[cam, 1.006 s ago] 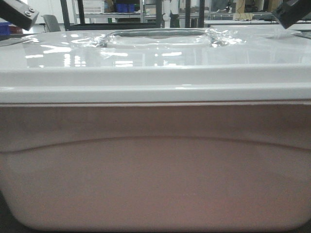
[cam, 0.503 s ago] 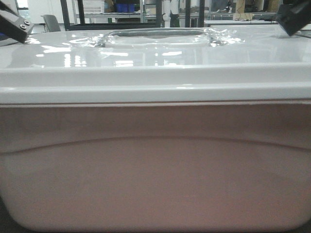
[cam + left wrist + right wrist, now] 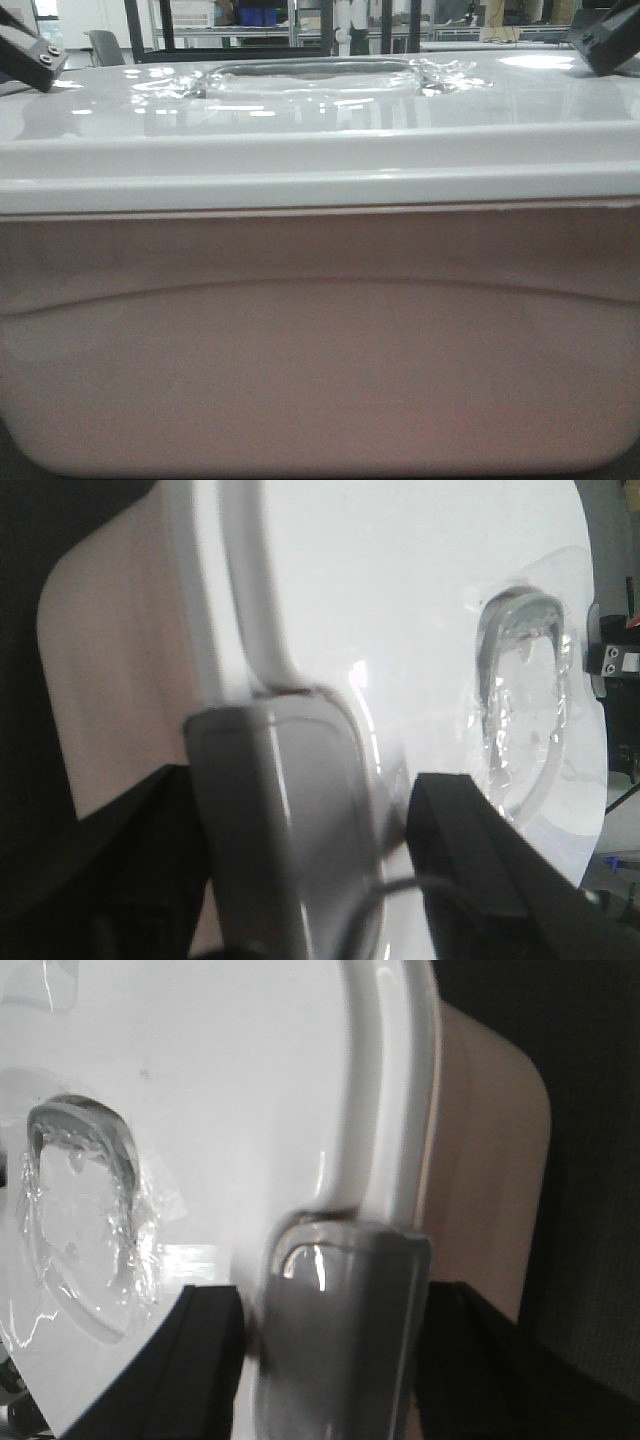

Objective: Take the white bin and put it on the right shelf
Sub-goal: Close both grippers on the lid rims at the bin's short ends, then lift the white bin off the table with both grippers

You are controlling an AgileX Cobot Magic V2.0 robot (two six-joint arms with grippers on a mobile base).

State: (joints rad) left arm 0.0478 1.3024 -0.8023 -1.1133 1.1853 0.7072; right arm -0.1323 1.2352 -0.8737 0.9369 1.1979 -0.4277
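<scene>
The white bin (image 3: 320,340) fills the front view, pinkish translucent body under a glossy white lid (image 3: 320,110) with a recessed handle (image 3: 310,75). My left gripper (image 3: 30,50) is at the lid's left end and my right gripper (image 3: 605,40) at its right end. In the left wrist view the left gripper (image 3: 300,815) straddles the grey latch (image 3: 275,810) on the bin's edge, black fingers (image 3: 470,870) on either side. In the right wrist view the right gripper (image 3: 335,1305) clamps the other grey latch (image 3: 340,1330). The right shelf is out of view.
Behind the bin stand dark rack uprights (image 3: 132,25), a grey chair (image 3: 105,45), blue crates (image 3: 258,15) on a far rack and a bench (image 3: 480,44) at the back right. The bin hides everything near and below.
The lid's reflections have shifted and the handle recess sits slightly higher in the front view. Both gripper tips have dropped slightly. The grip on the bin looks unchanged.
</scene>
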